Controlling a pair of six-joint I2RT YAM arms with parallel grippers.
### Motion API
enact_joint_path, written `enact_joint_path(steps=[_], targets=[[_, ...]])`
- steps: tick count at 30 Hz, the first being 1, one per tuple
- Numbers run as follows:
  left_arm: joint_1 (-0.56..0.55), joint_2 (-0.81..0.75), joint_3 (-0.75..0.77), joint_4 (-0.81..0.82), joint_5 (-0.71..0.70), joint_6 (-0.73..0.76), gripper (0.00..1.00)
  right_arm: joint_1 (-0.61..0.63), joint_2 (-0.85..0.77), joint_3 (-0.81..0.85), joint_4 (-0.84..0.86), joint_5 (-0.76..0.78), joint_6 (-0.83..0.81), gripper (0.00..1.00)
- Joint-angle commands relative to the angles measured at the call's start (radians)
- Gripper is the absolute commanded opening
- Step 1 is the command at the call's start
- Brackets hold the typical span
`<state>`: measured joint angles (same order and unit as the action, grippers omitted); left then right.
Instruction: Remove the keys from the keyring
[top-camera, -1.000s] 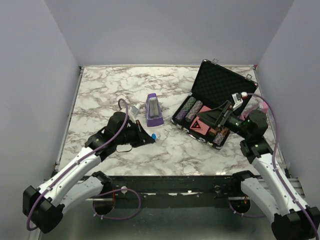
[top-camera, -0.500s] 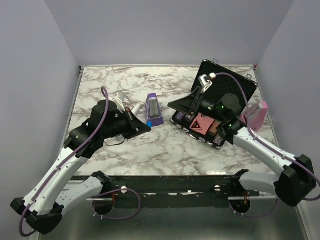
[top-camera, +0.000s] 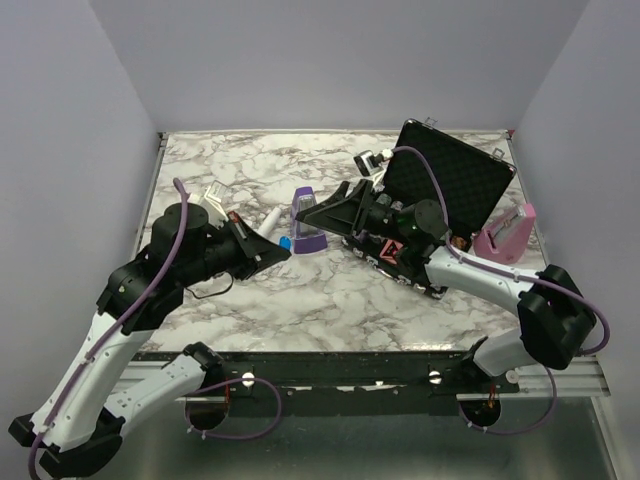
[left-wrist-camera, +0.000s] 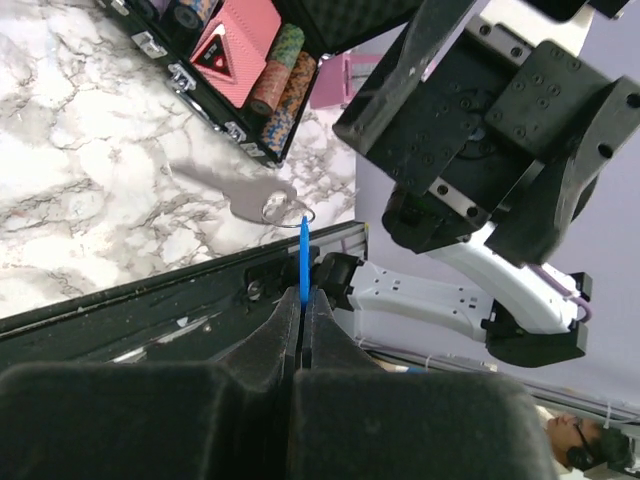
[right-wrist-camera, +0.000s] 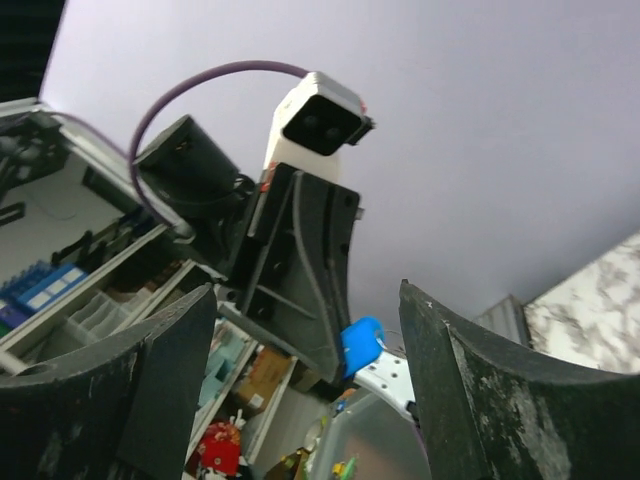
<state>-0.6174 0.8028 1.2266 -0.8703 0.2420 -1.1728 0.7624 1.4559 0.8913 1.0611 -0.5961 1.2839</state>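
Observation:
My left gripper (top-camera: 283, 250) is shut on a flat blue tag (top-camera: 285, 242) and holds it above the table. In the left wrist view the left gripper (left-wrist-camera: 303, 298) pinches the tag (left-wrist-camera: 304, 262) edge-on. A thin wire keyring (left-wrist-camera: 292, 212) sits at the tag's tip, with a small silver key (left-wrist-camera: 235, 190) on it. My right gripper (top-camera: 306, 211) is open, raised, and points left at the left gripper, a short gap away. In the right wrist view the right gripper (right-wrist-camera: 305, 292) frames the blue tag (right-wrist-camera: 361, 345) between its spread fingers without touching it.
A purple metronome (top-camera: 308, 236) stands mid-table, partly behind my right gripper. A white pen-like stick (top-camera: 270, 218) lies to its left. An open black case (top-camera: 445, 170) with poker chips and a pink card box sits at the right. A pink object (top-camera: 505, 232) stands beside it.
My left gripper has lifted the blue tag off the table and drawn back to the left. My right arm has swung left from over the case toward the left gripper.

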Motion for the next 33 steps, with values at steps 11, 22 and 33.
enact_joint_path(steps=[11,22,33], targets=[[0.002,-0.043,0.102,-0.049,-0.043,-0.090,0.00,0.118,0.095,0.142,0.112,0.015,-0.001,0.77],[0.004,-0.050,0.129,-0.026,-0.050,-0.099,0.00,0.156,0.119,0.178,0.082,0.010,-0.023,0.73],[0.005,-0.054,0.135,0.001,-0.055,-0.103,0.00,0.169,0.127,0.178,0.050,0.001,-0.035,0.70]])
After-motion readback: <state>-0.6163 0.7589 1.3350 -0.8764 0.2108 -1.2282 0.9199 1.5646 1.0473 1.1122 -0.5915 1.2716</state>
